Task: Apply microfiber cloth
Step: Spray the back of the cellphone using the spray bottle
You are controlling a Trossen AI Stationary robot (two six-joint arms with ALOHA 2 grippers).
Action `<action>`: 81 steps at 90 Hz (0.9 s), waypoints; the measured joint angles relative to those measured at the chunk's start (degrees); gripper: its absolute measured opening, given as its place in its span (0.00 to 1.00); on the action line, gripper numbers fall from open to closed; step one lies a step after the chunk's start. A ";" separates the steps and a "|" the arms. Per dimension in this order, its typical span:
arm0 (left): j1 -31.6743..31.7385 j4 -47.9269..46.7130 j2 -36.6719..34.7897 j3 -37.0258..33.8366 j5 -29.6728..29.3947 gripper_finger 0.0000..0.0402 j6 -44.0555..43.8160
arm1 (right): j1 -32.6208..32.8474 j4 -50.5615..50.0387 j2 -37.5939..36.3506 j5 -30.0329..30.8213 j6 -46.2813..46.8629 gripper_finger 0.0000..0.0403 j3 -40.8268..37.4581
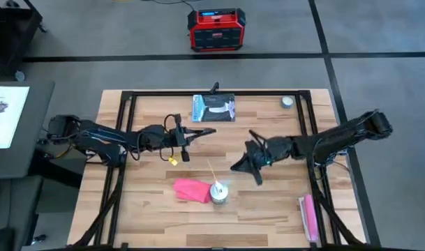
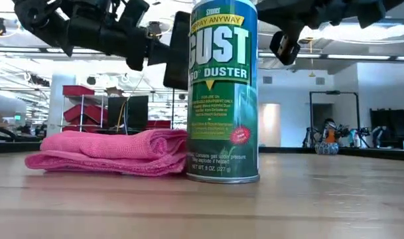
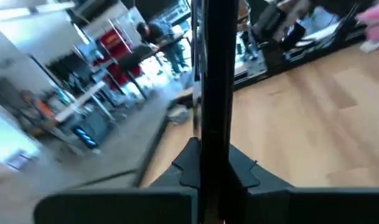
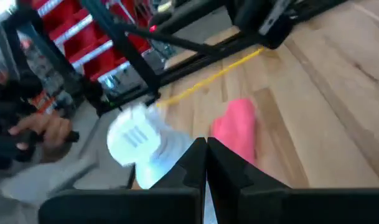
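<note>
My left hand (image 1: 209, 131) grips a thin black phone (image 1: 198, 132) above the counter (image 1: 268, 209). My right hand (image 1: 241, 166) hovers closed and empty. The folded microfiber cloth (image 1: 191, 189) lies just ahead of both hands, touching the duster can (image 1: 218, 193).

Overhead, table-level, two wrist views.

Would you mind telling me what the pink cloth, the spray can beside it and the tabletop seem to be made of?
The pink cloth looks like soft, matte woven fabric: it lies in limp folds with a fuzzy surface. The spray can seems to be metal with a glossy printed coat, judging by its sheen and bottom rim. The tabletop appears to be light wood planks with visible grain.
</note>
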 joint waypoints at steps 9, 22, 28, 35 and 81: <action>-0.10 -5.91 -3.36 0.86 -1.98 0.00 5.56 | -3.47 -0.11 -1.39 -5.33 3.93 0.00 0.00; -0.80 -18.14 -6.25 5.42 -6.73 0.00 13.20 | -8.14 2.29 -1.41 -14.02 10.54 0.00 0.00; -1.73 -22.56 -6.28 7.76 -10.11 0.00 17.36 | -10.05 4.78 -0.70 -17.18 13.10 0.00 0.02; -3.04 -25.76 -5.95 10.13 -14.29 0.00 22.12 | -12.19 6.49 -0.05 -20.41 15.16 0.02 -0.04; -16.24 -24.27 -2.09 12.79 -34.91 0.00 46.48 | -19.25 20.79 8.41 -28.67 22.07 0.38 -0.02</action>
